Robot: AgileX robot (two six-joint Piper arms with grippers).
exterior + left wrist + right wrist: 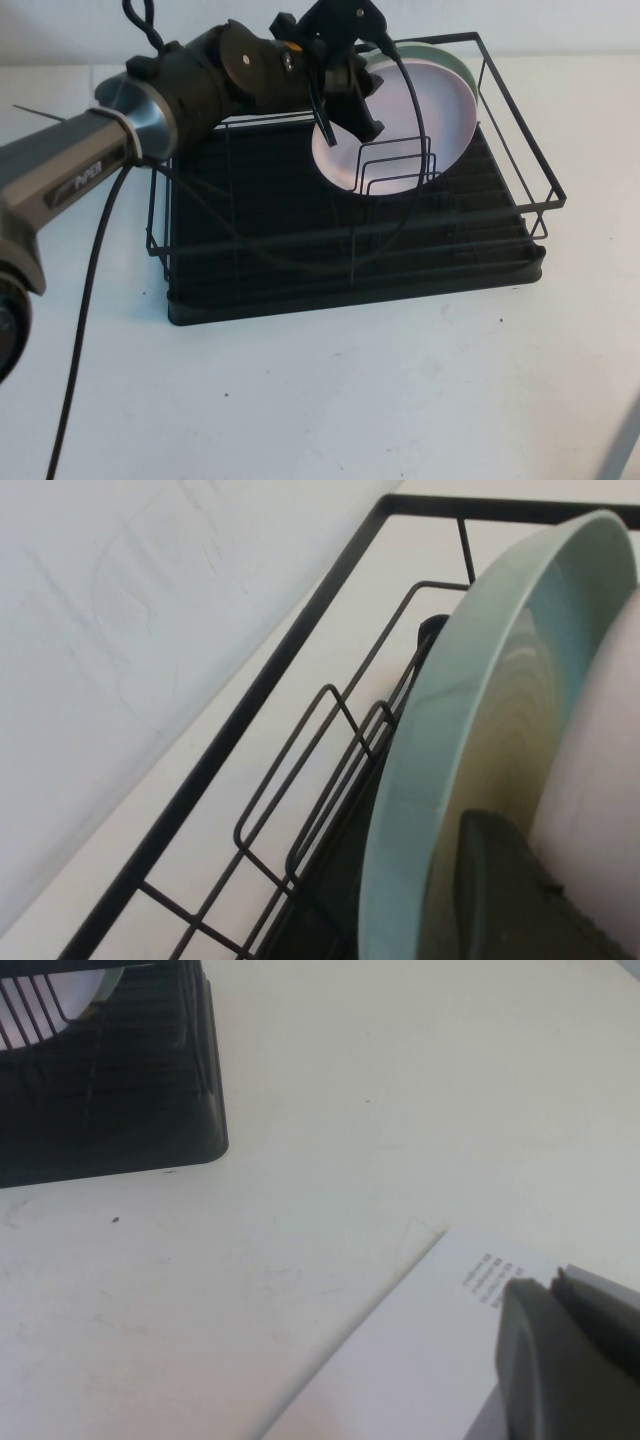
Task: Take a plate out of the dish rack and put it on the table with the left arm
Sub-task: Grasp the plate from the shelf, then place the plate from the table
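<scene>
The pale pink plate (405, 115) leans upright in the dividers at the back right of the black dish rack (350, 270), with a light teal plate (455, 62) right behind it. My left gripper (350, 128) is at the pink plate's upper left rim, open, its jaws on either side of the rim. In the left wrist view one dark finger (505, 890) sits between the teal plate (450, 740) and the pink plate (600, 780); the other finger is out of view. My right gripper (552, 1280) hangs low over the white table (350, 1110), shut and empty.
The rack's wire rim (520, 110) rises around the plates, and low wire dividers (395, 165) stand in front of the pink plate. A white printed sheet (420, 1360) lies under the right gripper. White table (350, 400) stretches in front of the rack.
</scene>
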